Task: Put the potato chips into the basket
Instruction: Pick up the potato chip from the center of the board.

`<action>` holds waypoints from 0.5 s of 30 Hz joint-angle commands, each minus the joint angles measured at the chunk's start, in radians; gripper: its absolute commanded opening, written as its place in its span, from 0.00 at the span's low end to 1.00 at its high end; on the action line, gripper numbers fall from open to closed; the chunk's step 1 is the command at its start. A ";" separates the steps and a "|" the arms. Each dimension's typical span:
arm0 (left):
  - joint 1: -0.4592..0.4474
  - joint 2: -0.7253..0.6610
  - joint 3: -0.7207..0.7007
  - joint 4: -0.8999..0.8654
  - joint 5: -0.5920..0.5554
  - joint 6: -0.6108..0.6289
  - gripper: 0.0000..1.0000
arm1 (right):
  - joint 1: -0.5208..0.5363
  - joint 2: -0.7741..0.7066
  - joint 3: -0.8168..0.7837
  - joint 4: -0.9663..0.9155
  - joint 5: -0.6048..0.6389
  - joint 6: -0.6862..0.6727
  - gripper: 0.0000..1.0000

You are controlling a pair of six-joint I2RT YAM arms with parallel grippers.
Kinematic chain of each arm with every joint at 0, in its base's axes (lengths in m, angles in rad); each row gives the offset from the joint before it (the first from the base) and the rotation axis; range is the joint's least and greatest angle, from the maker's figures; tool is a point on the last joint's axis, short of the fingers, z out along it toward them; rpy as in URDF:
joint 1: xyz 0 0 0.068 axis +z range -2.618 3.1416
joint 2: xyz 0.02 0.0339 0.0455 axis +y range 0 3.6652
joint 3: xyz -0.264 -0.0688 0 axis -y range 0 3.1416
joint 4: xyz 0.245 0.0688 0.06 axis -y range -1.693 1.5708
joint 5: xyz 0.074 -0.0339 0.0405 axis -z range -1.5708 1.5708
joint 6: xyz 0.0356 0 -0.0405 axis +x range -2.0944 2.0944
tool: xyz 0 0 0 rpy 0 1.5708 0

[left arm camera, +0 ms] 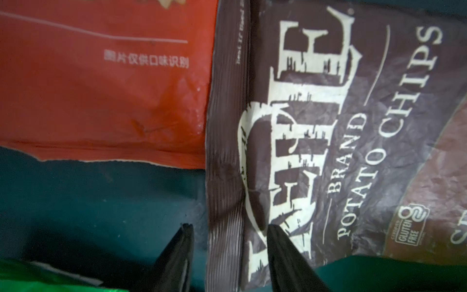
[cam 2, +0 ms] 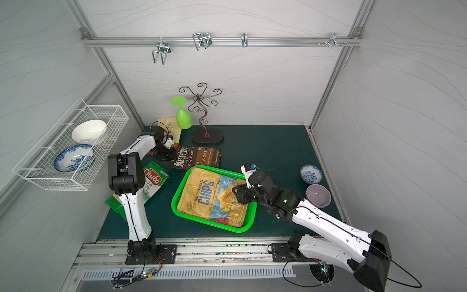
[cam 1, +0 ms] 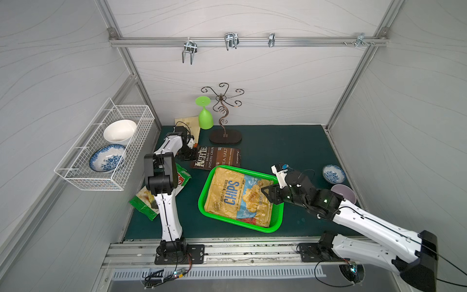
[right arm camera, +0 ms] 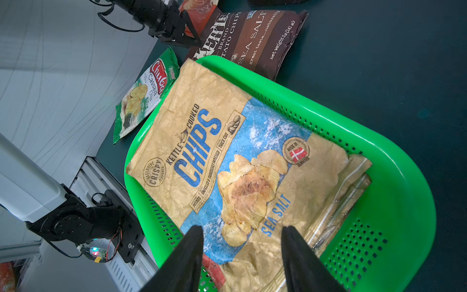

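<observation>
The tan bag [cam 1: 237, 194] lies flat in the green basket [cam 1: 201, 199]. The right pincer [right arm camera: 242, 227] hangs above it, wide apart and holding nothing. At the basket's 11 o'clock, the left pincer [left arm camera: 230, 227] stands apart around the edge of the brown bag [cam 1: 217, 158], likely ready to pinch it.

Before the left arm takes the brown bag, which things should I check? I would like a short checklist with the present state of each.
1. Left gripper open: ok.
2. It straddles the crimped edge of the brown "Kettle" chip bag: ok.
3. Brown bag free of the red snack bag beside it: cannot tell.
4. Right gripper empty: ok, open.
5. Right gripper clear of the bright green perforated plastic basket: not ok, it hovers over the tan crinkled "CHIPS" bag inside.
</observation>
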 commanded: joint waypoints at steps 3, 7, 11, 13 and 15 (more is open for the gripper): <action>0.002 0.042 0.040 -0.024 0.049 0.024 0.50 | -0.004 -0.019 0.000 -0.019 0.012 0.005 0.53; 0.001 0.051 0.042 -0.035 0.090 0.039 0.50 | -0.004 -0.014 0.004 -0.016 0.011 0.004 0.53; 0.002 0.049 0.035 -0.044 0.127 0.045 0.47 | -0.004 -0.005 0.018 -0.021 0.010 0.000 0.53; 0.002 0.044 0.024 -0.043 0.144 0.047 0.45 | -0.004 -0.001 0.022 -0.022 0.010 -0.001 0.53; 0.001 0.041 0.016 -0.040 0.153 0.047 0.43 | -0.004 0.000 0.027 -0.022 0.008 -0.003 0.53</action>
